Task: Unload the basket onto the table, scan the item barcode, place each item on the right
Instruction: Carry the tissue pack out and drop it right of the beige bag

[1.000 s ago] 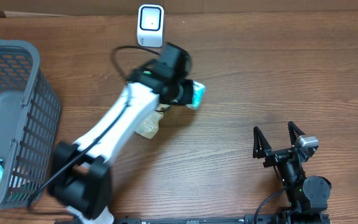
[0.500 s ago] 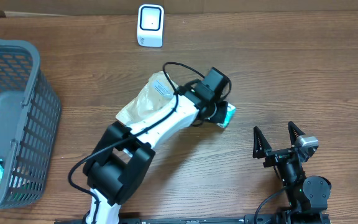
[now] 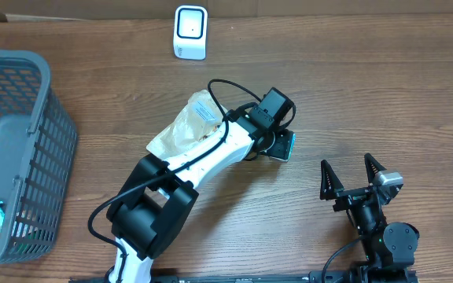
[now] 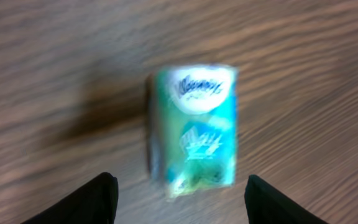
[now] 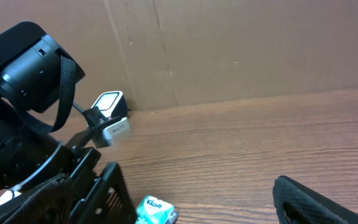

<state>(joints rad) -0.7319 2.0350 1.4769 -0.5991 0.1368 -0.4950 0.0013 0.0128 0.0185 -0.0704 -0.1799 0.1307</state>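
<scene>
As the left pincer [image 4: 178, 188] gapes, the tissue pack [image 4: 194, 130] lies loose.

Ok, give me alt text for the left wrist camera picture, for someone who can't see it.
A small teal and green tissue pack with a white oval label lies on the wooden table, slightly blurred. The left gripper is open, its two dark fingertips at the bottom edge, wider apart than the pack and not touching it.
</scene>
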